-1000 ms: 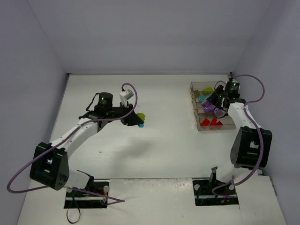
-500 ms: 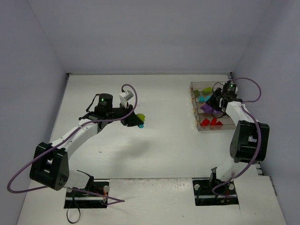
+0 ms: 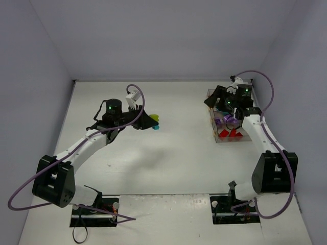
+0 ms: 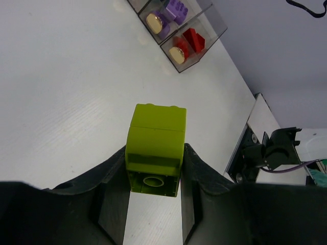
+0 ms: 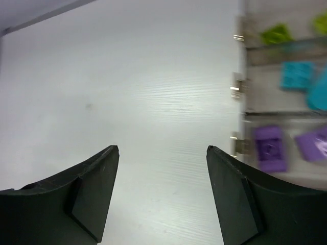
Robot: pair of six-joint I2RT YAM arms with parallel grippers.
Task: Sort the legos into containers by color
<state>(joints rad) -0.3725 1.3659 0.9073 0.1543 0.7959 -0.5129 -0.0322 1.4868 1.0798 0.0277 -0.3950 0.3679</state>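
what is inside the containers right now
The containers hold, far to near, lime green legos, teal legos, purple legos and red legos. From above the right arm covers the far bins, so full counts are hidden.

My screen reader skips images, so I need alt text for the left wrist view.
A lime green brick is clamped in the left gripper over a white table. At the top, joined clear bins hold a purple brick and red bricks.

Showing a lime-green brick [image 4: 156, 138] over a white table [image 4: 61, 76]; showing purple bricks [image 4: 176, 9] and red bricks [image 4: 193, 37] inside brown-tinted containers [image 4: 204, 48].
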